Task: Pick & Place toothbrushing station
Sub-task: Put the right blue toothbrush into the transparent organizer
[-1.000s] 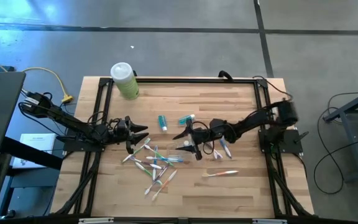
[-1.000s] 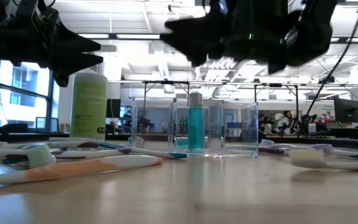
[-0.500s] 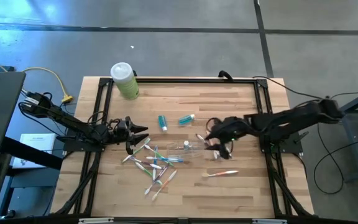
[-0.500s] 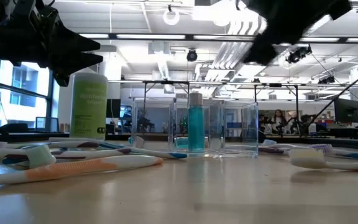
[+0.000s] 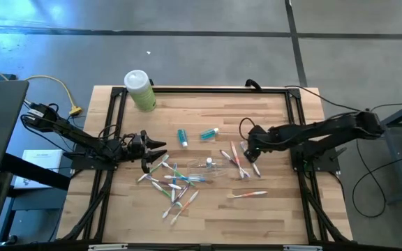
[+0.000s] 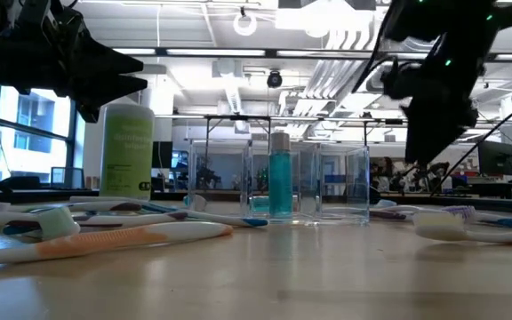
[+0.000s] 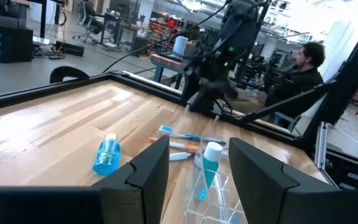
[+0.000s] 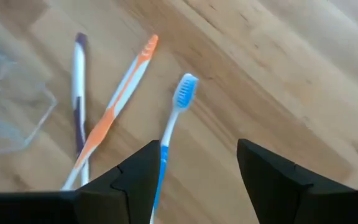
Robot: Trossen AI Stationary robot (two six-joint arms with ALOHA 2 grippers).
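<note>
Several toothbrushes lie loose on the wooden table, and a few more lie right of centre. A clear cup stands mid-table with a teal tube seen through it. Two teal tubes lie flat. My right gripper hangs open, pointing down over a blue toothbrush, beside an orange one. It touches neither. My left gripper is open and level at the left, above the brush pile.
A pale-green bottle with a white cap stands at the far left corner. One orange toothbrush lies alone toward the near right. A black frame rims the table. A person sits in the room beyond.
My right gripper has drawn back from the clear cup toward the table's right edge. It has rolled and tipped from about level to pointing steeply down, over the toothbrushes right of centre. The cup and the brushes have stayed where they were.
</note>
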